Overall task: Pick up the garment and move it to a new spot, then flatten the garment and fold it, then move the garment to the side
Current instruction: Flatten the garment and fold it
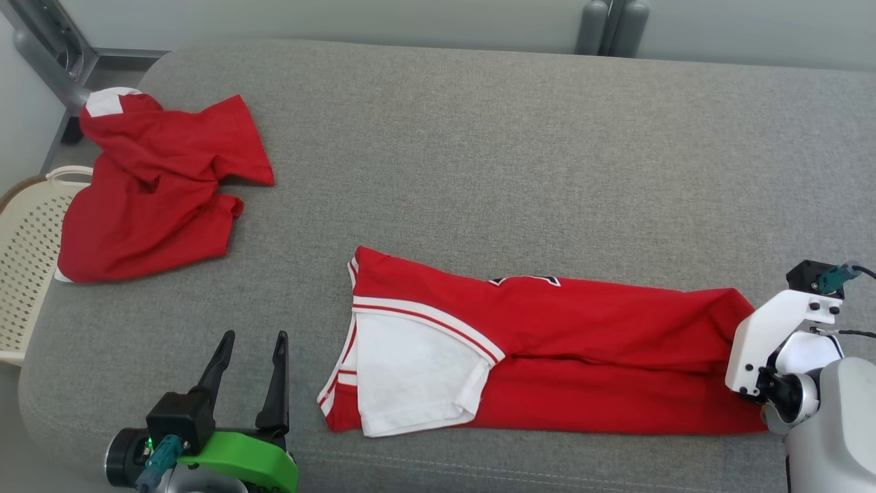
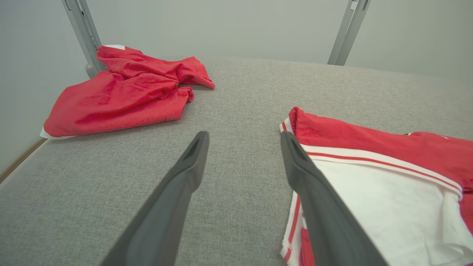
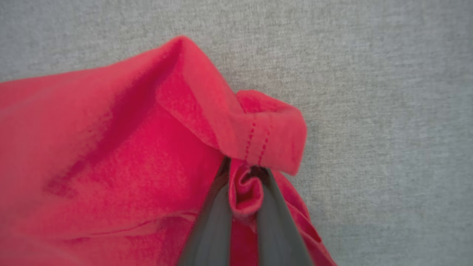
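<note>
On the wide grey cushion (image 1: 520,137) I see the garment (image 1: 588,329) — a red jersey folded into a long strip — lying along the near edge right of centre, a crumpled red shirt (image 1: 157,198) far left, my right gripper (image 3: 245,173) pinching the strip's right-end hem, and my left gripper (image 1: 254,335) with jaws spread, near its left end.

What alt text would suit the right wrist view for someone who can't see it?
The right pincer is shut on a bunched fold at the stitched hem of the red garment, seen close up. The garment lies on a grey fabric surface.
</note>
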Motion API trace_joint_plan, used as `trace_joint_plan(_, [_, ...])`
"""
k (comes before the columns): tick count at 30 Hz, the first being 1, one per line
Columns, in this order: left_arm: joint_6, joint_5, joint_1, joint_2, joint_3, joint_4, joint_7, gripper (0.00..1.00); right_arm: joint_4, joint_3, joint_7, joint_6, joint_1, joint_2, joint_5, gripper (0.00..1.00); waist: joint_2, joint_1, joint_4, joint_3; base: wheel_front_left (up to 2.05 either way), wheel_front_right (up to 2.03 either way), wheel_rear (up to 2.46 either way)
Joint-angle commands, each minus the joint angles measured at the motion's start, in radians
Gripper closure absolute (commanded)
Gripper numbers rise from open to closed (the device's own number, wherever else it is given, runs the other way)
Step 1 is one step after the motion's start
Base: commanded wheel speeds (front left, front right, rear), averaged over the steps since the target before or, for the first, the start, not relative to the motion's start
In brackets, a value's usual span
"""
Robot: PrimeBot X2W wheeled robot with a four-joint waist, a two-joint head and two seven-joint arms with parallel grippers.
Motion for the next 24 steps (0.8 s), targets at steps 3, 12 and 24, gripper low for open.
trace_joint_plan(3, [-0.006, 0.006, -0.009, -0.007, 0.008, 0.002, -0.001, 0.0, 0.003, -0.005, -0.002, 0.003, 0.015, 0.006, -0.012, 1.0, -0.0001, 0.0, -0.003, -0.006, 0.0, 0.0, 0.0])
trace_joint_plan(12, [-0.011, 0.012, 0.017, -0.009, 0.013, 0.008, -0.001, 0.0, -0.048, -0.05, -0.016, 0.001, 0.027, -0.024, -0.037, 1.0, -0.0001, 0.0, -0.009, -0.04, 0.0, 0.0, 0.0])
trace_joint_plan(24, [-0.016, 0.015, 0.047, -0.004, 0.013, 0.008, -0.001, 0.0, -0.142, -0.178, 0.0, 0.001, 0.062, -0.107, -0.125, 1.0, -0.0001, 0.0, -0.025, -0.078, 0.0, 0.0, 0.0])
